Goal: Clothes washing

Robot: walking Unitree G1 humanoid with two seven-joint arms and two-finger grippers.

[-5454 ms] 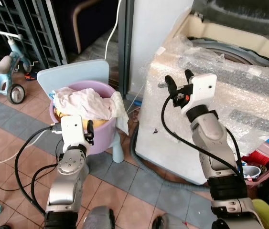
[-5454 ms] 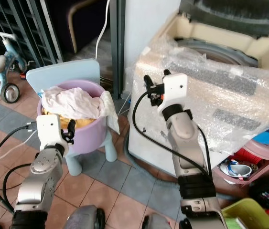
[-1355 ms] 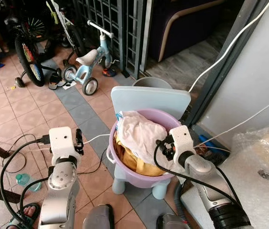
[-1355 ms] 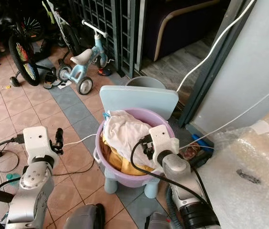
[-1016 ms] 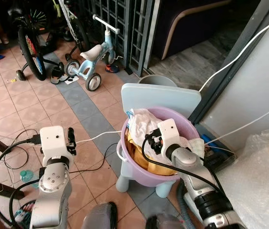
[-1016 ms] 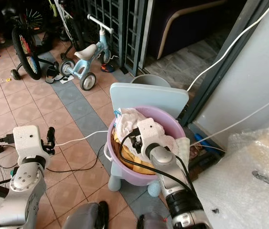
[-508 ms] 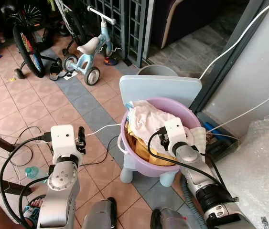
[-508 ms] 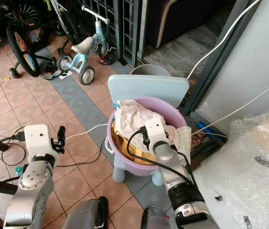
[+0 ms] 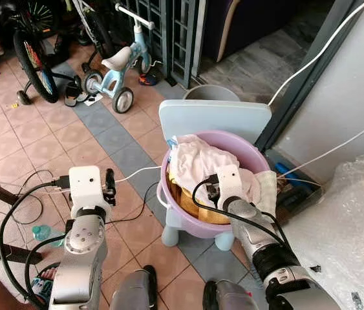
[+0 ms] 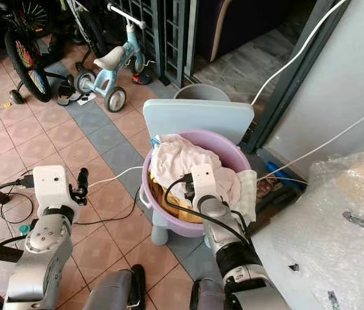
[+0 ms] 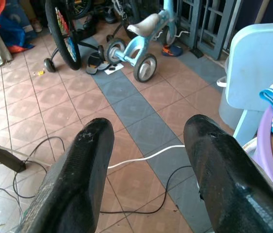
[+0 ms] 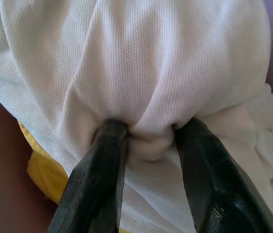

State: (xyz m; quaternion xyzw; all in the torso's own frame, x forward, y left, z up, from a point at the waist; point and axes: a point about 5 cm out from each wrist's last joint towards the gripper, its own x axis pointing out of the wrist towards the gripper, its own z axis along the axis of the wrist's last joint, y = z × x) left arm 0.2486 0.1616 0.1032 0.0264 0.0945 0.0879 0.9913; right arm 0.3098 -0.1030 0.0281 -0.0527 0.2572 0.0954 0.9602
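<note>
Right gripper [image 12: 143,145] pinches fold of white garment [image 12: 141,73], fingers pressed into pile in purple basin [image 9: 169,206]; washing machine [image 10: 337,213] lies toward 3 o'clock.

One purple basin [image 9: 176,210] sits on one pale blue chair [image 9: 214,121], holding one white garment [image 9: 198,161] and one yellow one [image 9: 191,206]. One grey bucket [image 9: 207,93], one blue tricycle [image 9: 120,71], several bicycle wheels [image 9: 34,68], perhaps one bottle [image 9: 39,232]. Two pincers: left pincer [image 11: 148,170], right pincer [image 12: 148,145].
</note>
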